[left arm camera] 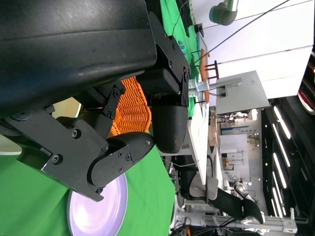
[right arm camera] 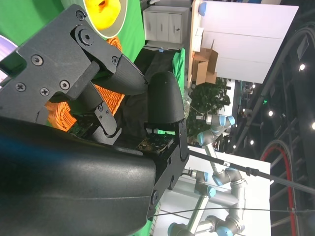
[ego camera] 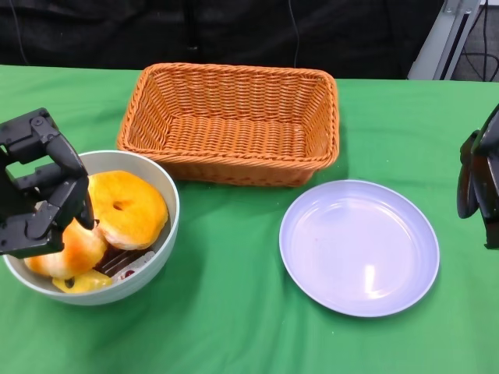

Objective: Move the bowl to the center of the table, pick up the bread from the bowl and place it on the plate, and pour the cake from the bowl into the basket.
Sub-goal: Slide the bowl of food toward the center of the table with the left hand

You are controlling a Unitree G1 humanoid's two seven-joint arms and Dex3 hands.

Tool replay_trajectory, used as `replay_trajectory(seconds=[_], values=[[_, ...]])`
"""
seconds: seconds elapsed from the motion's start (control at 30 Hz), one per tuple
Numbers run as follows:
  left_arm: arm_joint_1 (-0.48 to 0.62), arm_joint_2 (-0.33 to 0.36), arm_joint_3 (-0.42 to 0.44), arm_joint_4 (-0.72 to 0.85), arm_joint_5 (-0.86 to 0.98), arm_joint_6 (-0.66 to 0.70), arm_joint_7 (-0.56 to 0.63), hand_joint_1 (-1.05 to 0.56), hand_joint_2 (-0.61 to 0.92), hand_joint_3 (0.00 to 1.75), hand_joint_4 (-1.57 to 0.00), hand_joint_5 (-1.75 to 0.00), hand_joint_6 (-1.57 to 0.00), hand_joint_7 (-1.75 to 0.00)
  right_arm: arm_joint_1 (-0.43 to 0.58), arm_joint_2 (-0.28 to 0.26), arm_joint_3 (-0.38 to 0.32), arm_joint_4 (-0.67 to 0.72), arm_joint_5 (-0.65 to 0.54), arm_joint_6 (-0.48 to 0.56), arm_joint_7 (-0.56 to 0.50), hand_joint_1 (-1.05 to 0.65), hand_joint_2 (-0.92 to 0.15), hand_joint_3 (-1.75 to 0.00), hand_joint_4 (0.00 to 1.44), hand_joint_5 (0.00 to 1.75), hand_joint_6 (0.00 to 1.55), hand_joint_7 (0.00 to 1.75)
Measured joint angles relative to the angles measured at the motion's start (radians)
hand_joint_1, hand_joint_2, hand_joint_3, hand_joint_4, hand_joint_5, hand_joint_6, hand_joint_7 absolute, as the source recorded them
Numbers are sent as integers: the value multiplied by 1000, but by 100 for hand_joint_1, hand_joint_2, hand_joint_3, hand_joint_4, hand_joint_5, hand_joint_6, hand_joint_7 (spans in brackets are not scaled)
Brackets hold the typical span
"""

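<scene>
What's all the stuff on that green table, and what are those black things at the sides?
Bowl: one, pale grey, near left of the table.
Bread: one ring-shaped golden piece and one round orange-yellow piece in the bowl, with a small yellow piece below them.
Basket: one, orange wicker, far centre, nothing visible inside.
Plate: one, pale lilac, near right, bare.
Table: green cloth.
Left hand: black, at the bowl's left rim, over the food.
Right hand: black, at the right edge, apart from the plate.
</scene>
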Motion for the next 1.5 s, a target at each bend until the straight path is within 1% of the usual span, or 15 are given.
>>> replay_trajectory(seconds=[0.17,0.33,0.53,0.93,0.97,1.03,1.07,1.1,1.17,1.23,1.3,1.37,1.43,1.47,1.5], values=[[0,1,0,0,-1,0,0,-19,54,118,-79,-175,-70,-153,0,0,0,0,-1,0,2,-29,-35,-143,93,175,65,166],[5,2,0,2,-3,-4,-1,-18,53,119,-81,-175,-71,-153,9,0,2,3,-8,-27,8,-30,-31,-144,96,175,68,167],[9,2,0,7,-2,-16,-4,-18,51,121,-82,-175,-73,-152,12,3,8,3,-20,-35,1,-32,-29,-145,97,175,71,166],[13,2,0,8,-2,-18,-4,-17,51,122,-81,-175,-72,-152,17,7,8,5,-23,-37,2,-31,-29,-144,96,175,71,164],[13,1,0,8,-2,-18,1,-18,54,114,-80,-172,-75,-144,18,7,8,5,-23,-37,1,-32,-29,-144,95,175,70,164],[13,-6,5,8,1,-19,32,-18,57,108,-79,-171,-77,-139,21,11,8,5,-23,-37,-1,-32,-29,-143,95,175,70,163],[13,-14,9,8,24,-31,64,-19,65,98,-80,-163,-77,-128,24,13,9,5,-24,-37,-3,-32,-30,-143,95,175,69,163],[12,-26,17,11,57,-52,111,-20,68,92,-80,-160,-77,-123,25,14,11,5,-27,-37,-5,-32,-30,-143,95,175,69,164],[8,-42,33,22,109,-84,185,-20,72,88,-80,-157,-77,-120,31,16,16,5,-36,-37,-7,-32,-31,-143,94,175,68,164],[-4,-53,44,38,161,-110,262,-20,75,80,-74,-154,-73,-118,35,16,23,5,-43,-38,-8,-32,-31,-143,95,175,68,165],[-19,-57,59,56,197,-124,330,-22,73,75,-70,-151,-71,-117,36,16,31,5,-46,-39,-8,-31,-32,-145,95,175,68,166],[-34,-57,73,69,217,-127,368,-22,73,74,-70,-151,-71,-116,38,16,38,5,-47,-39,-8,-31,-31,-145,95,175,68,166],[-40,-57,76,74,219,-131,377,-23,73,73,-69,-151,-71,-115,39,16,39,5,-47,-40,-8,-31,-31,-145,95,175,67,167],[-45,-57,76,88,227,-145,378,-23,74,70,-73,-144,-75,-104,39,16,40,5,-48,-40,-10,-31,-30,-145,95,175,68,167],[-56,-53,79,116,240,-163,387,-24,75,69,-74,-141,-77,-99,39,18,42,5,-49,-40,-13,-30,-30,-145,95,175,68,167]])
